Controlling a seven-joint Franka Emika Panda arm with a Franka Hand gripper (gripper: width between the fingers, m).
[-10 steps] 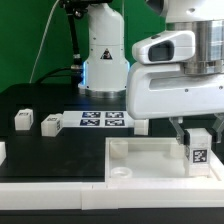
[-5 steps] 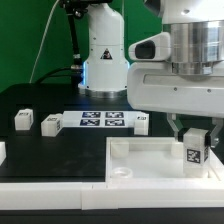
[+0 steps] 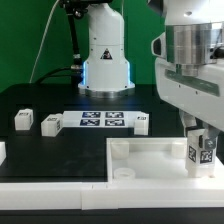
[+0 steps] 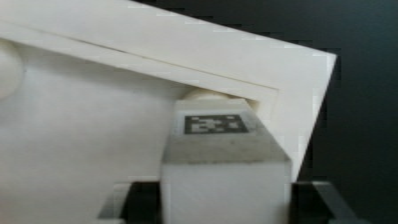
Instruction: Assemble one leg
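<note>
My gripper (image 3: 203, 140) is shut on a small white leg (image 3: 204, 150) with a black-and-white tag on its face. It holds the leg upright over the corner of the large white tray-like panel (image 3: 150, 158) at the exterior view's right. In the wrist view the leg (image 4: 221, 150) stands between my dark fingers (image 4: 139, 200), its tagged end pointing at the panel's raised rim corner (image 4: 267, 90). Whether the leg touches the panel I cannot tell. Three more small white legs lie on the black table: two (image 3: 22, 120) (image 3: 50, 124) at the exterior view's left and one (image 3: 140, 123) beside the tag strip.
The marker board (image 3: 101, 121) with four tags lies on the black table behind the panel. The robot's white base (image 3: 104, 60) stands at the back. A round socket (image 3: 124, 172) shows in the panel's front corner. A white part edge (image 3: 2, 152) shows at the far left.
My gripper has turned about its vertical axis with the leg in it; the wide white hand body now faces differently, and the leg has stayed in about the same place at the exterior view's right.
</note>
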